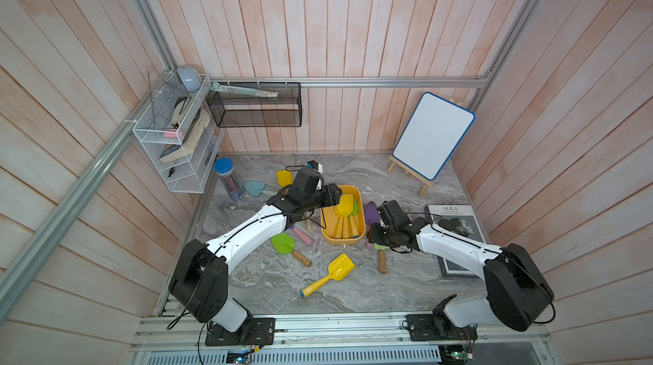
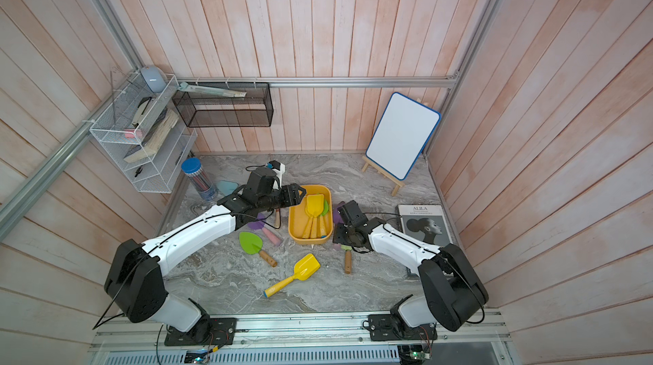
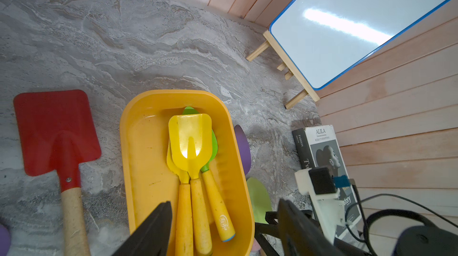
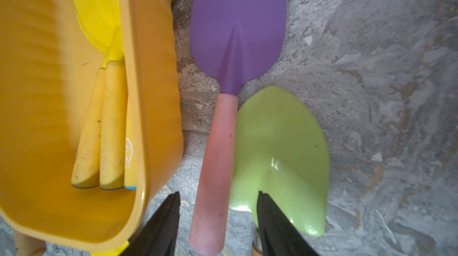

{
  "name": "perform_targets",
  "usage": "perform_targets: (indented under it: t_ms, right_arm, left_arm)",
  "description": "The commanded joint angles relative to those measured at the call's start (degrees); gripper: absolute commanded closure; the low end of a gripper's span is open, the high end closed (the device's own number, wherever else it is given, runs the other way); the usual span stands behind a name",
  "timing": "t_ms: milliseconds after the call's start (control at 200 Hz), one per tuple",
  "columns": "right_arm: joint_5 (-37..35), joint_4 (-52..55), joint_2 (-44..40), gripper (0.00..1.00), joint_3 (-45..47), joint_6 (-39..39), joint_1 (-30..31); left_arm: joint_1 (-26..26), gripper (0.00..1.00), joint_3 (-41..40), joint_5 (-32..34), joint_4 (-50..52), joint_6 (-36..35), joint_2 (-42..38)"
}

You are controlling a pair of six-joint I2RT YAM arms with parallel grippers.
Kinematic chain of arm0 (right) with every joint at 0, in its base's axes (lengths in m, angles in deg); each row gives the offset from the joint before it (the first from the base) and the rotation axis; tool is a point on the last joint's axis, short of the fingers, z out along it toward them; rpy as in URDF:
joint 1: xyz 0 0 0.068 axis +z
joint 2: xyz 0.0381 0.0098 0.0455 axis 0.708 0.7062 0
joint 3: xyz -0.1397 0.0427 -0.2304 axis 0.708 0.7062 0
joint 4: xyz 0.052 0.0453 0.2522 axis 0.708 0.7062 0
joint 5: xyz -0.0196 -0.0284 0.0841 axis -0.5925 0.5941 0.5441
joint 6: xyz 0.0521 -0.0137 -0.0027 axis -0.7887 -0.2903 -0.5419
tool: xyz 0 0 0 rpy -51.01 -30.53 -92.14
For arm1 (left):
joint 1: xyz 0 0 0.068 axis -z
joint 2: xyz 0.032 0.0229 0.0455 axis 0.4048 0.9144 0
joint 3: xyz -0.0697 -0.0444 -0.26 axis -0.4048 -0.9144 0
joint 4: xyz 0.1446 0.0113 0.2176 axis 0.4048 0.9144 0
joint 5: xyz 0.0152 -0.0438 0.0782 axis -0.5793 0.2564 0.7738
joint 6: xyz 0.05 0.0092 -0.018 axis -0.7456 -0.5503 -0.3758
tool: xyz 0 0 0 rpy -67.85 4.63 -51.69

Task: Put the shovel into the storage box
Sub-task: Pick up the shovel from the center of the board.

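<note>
left tool point(image 3: 224, 202) spread wide, pinching nothing, hanging over the shallow yellow-orange plastic storage box point(image 3: 148, 155); from the wrist its fingers frame the yellow handles lying inside. in a top view the left tool point(image 1: 335, 197) is at the box's far left corner. the box point(image 1: 353, 240) sits mid grey marble-look worktop point(image 1: 275, 285), between the two arms. inside it: a yellow square-bladed plastic shovel point(image 3: 190, 140) on top, a green blade and another yellow blade under it, three yellow handles side by side. right tool point(image 4: 218, 193) also spread, not pinching; its fingers stand either side of the pink handle of the purple oval-bladed shovel point(image 4: 238, 31), gaps visible on both sides. that purple shovel lies flat on the worktop just beside the box's outer wall point(image 4: 158, 93), outside it. touching its handle on the other side is a pale green pointed shovel blade point(image 4: 280, 148). in a top view the right tool point(image 1: 371, 236) is low at the box's right side. outward: red flat square shovel with wooden handle point(image 3: 57, 130) on the worktop left of the box, a loose yellow plastic scoop shovel point(image 1: 328, 275) nearer the arm bases, a green pointed shovel with wooden handle point(image 1: 282, 243) under the left arm, a blue-framed whiteboard on a wooden easel point(image 1: 433, 135) at the back right, a black-and-white portrait book point(image 1: 456, 225) under the right arm.
</note>
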Motion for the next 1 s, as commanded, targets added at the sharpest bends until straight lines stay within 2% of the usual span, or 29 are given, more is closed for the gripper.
perform_targets:
  t_ms: [0, 345, 485, 575, 995]
  right_arm:
    - [0.71, -1.43, 1.6, 0.45, 1.5, -1.25, -0.27]
    - [1.26, -3.59, 4.48, 0.48, 1.95, -1.67, 0.3]
    - [1.41, -3.79, 5.53, 0.52, 1.45, -1.65, 0.72]
    - [1.49, -3.74, 5.94, 0.58, 1.36, -1.6, 0.83]
    - [-1.81, -0.37, 3.02, 0.98, 0.49, -1.78, 0.84]
  left_arm:
    - [0.23, 0.27, -1.11, 0.52, -1.21, -0.04, -1.42]
    - [0.31, 0.27, -1.94, 0.96, -1.33, 0.05, -1.88]
    - [0.22, 0.27, -2.06, 1.14, -1.38, 0.05, -1.86]
    - [0.28, 0.27, -2.14, 1.14, -1.37, 0.05, -1.88]
    - [0.21, 0.27, -2.33, 0.12, -2.0, 0.01, -1.98]
